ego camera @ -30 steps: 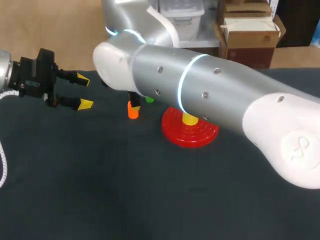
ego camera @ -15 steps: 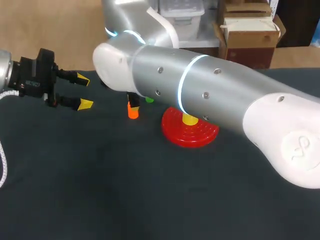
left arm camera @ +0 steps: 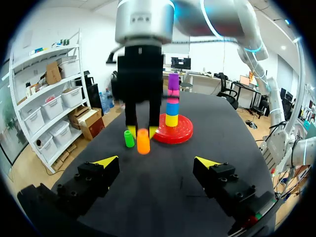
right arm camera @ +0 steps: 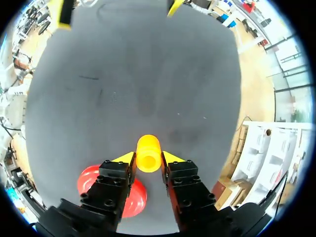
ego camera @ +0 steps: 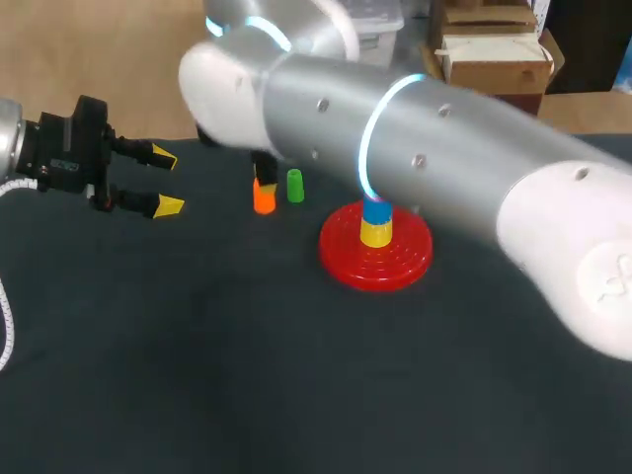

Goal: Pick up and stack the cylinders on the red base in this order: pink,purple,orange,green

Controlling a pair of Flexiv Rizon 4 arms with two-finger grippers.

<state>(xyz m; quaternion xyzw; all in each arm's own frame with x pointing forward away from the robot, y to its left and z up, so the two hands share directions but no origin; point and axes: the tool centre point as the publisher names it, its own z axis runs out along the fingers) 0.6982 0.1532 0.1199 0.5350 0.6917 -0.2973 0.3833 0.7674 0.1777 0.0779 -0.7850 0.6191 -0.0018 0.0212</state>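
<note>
Orange cylinder (right arm camera: pixel 148 152) is clamped between the yellow tips of the right end effector (right arm camera: pixel 148 159), just beside the green cylinder (ego camera: pixel 294 186) on the dark desk (ego camera: pixel 197 346). Near them, the red base (ego camera: pixel 348 265) is seen carrying a stack: the yellow cylinder (left arm camera: pixel 171 120) at the bottom, then the blue cylinder (left arm camera: pixel 172 107), the pink cylinder (left arm camera: pixel 173 94) and, on top, the purple cylinder (left arm camera: pixel 173 80). The left end effector (ego camera: pixel 166 181) is held released, fingers spread, well apart from the cylinders.
</note>
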